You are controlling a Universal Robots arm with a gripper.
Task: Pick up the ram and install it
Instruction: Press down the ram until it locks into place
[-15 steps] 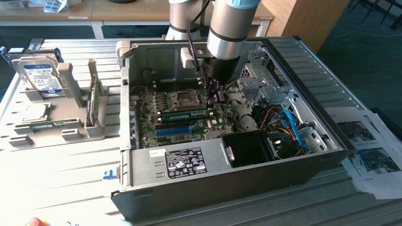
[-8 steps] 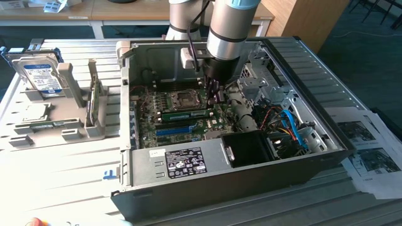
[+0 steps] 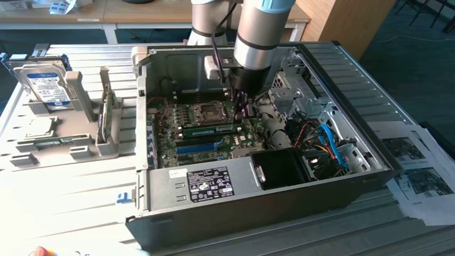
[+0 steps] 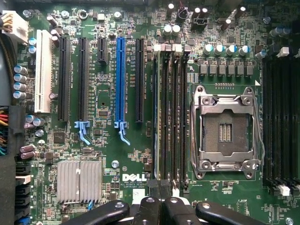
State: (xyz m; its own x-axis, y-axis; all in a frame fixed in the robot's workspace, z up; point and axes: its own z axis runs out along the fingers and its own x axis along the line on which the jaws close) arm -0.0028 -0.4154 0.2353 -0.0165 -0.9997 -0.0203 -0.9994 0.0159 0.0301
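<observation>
Now we note the claw closed, fingertips together and gripping nothing, low inside the open computer case. The ram sits on edge in a slot of the motherboard, just beside the CPU socket, near the claw's tips.

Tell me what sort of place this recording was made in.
Probably a computer-assembly lab or workshop: an open grey metal desktop computer case with a green motherboard lies on a white slatted workbench, beside a silver-and-blue hard drive.
</observation>
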